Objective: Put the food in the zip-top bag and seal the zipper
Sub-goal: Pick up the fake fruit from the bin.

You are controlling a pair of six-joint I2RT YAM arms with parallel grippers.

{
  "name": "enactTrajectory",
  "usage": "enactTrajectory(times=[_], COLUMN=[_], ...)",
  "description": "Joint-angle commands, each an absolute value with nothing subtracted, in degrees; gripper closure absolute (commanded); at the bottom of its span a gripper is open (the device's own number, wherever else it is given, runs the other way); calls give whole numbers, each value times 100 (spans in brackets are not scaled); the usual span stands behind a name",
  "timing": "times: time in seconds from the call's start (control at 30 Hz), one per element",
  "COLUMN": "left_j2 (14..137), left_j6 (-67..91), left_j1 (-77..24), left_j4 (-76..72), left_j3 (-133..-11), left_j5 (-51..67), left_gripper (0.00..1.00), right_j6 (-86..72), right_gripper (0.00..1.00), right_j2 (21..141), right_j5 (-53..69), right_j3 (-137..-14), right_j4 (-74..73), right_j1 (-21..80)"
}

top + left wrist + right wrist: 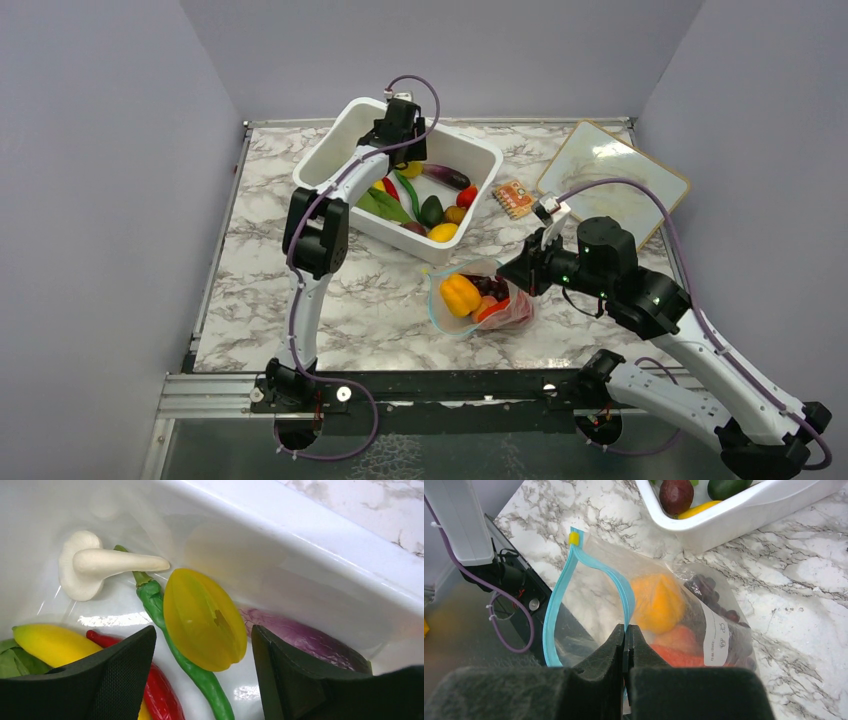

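The clear zip-top bag (505, 312) lies on the marble table in front of the white tub (335, 140), mouth open toward the left. It holds a yellow pepper (459, 294), dark grapes and red-orange pieces (674, 640). My right gripper (517, 272) (626, 630) is shut on the bag's light blue zipper (556, 605) strip and holds the mouth open. My left gripper (400, 135) (202, 635) is open inside the tub, jaws on either side of a yellow fruit piece (200, 605) without touching it. A green chili (155, 605), purple eggplant (310, 637), red chili (160, 690) and white mushroom (90, 565) lie around it.
The tub holds more food, among it an avocado (431, 210) and an eggplant (447, 176). A small orange spiral notebook and a marbled board (612, 175) lie at the back right. Grey walls enclose the table on three sides.
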State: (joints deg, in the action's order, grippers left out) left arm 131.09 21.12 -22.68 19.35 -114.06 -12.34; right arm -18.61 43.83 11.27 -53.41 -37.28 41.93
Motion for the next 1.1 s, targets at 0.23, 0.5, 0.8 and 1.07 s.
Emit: enactTrajectory(times=[0.23, 0.5, 0.8, 1.07], left_j2=[13822, 13715, 13131, 12863], left_j6=[2179, 1999, 1635, 1566], left_j1=[-2216, -2197, -2189, -2188], left_j4=[1939, 1942, 1943, 1956], left_j3=[-11924, -11818, -11501, -11294], left_j5=[-727, -804, -836, -761], left_gripper=[29, 45, 65, 70], right_j6=[-1909, -1824, -1923, -1943], right_gripper=[99, 99, 99, 99], right_j2=[4267, 4388, 4359, 4346], right_j5=[1135, 1189, 1278, 1196], right_j3=[-5480, -5520, -5393, -5396], right_j4=[-3680, -3619, -3498, -3534], right_j1=[4201, 4201, 4201, 4201])
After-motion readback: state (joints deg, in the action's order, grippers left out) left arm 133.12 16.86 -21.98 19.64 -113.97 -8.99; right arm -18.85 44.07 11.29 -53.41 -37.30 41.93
